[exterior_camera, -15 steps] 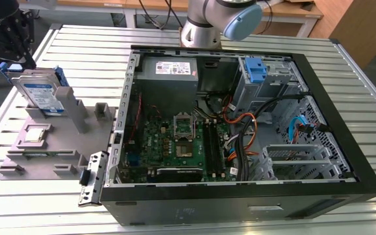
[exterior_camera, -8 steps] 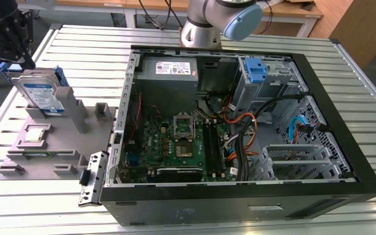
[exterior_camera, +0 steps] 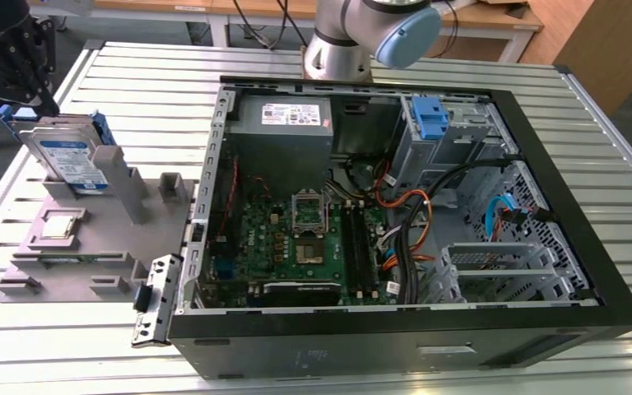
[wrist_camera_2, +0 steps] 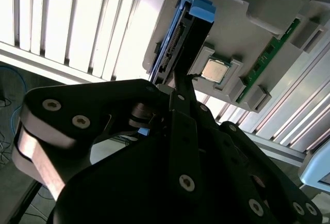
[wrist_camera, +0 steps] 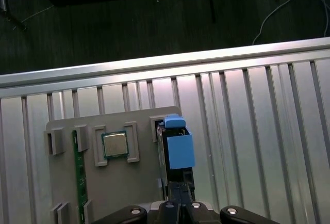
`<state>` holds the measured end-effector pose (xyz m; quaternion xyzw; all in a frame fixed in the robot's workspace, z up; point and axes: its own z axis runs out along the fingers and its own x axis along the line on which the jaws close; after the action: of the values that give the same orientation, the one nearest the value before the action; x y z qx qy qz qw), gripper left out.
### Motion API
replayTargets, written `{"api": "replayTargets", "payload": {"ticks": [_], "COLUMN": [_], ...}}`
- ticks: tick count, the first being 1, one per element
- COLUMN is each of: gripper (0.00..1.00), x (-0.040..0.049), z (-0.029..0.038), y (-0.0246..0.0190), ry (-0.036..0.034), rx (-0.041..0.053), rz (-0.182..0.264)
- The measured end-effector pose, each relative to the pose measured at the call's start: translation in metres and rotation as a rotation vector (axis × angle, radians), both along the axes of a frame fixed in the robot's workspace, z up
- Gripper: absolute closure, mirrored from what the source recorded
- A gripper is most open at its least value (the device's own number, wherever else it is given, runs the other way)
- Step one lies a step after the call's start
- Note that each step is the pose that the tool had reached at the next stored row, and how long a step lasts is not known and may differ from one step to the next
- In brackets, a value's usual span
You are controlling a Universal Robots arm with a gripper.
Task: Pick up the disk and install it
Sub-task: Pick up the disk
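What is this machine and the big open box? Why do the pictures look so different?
It is a robot arm at a slatted metal table. One picture comes from a camera off to the side. The other two come from cameras riding near the arm's wrist, looking past its black tool. The big box is an open computer case. Beside it, a grey tray holds parts: a square chip, a green memory stick, and the disk, standing upright in its blue frame. The tool hangs close by the disk; I cannot tell whether it is gripping it.
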<state>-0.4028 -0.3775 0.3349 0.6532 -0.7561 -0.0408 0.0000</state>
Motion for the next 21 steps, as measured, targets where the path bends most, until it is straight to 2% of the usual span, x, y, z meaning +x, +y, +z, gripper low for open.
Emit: {"api": "replayTargets", "payload": {"ticks": [6, 8, 9, 13, 14, 15, 17, 18, 21], "gripper": [0.89, 0.76, 0.76, 0.53, 0.53, 0.47, 0.47, 0.41, 0.41], "x": [-0.0001, -0.0001, -0.0001, -0.0002, -0.0002, -0.0002, -0.0002, -0.0002, -0.0004], "z": [0.0, 0.0, 0.0, 0.0, -0.0001, 0.0, 0.0, 0.0, -0.0013], "y": [0.0, 0.0, 0.0, 0.0, 0.0, 0.0, 0.0, 0.0, 0.0], "ry": [0.0, 0.0, 0.0, 0.0, -0.0001, 0.0, 0.0, 0.0, -0.0009], "rx": [0.0, 0.0, 0.0, 0.0, 0.0, 0.0, 0.0, 0.0, 0.0005], "rz": [0.0, 0.0, 0.0, 0.0, 0.0, 0.0, 0.0, 0.0, 0.0]}}
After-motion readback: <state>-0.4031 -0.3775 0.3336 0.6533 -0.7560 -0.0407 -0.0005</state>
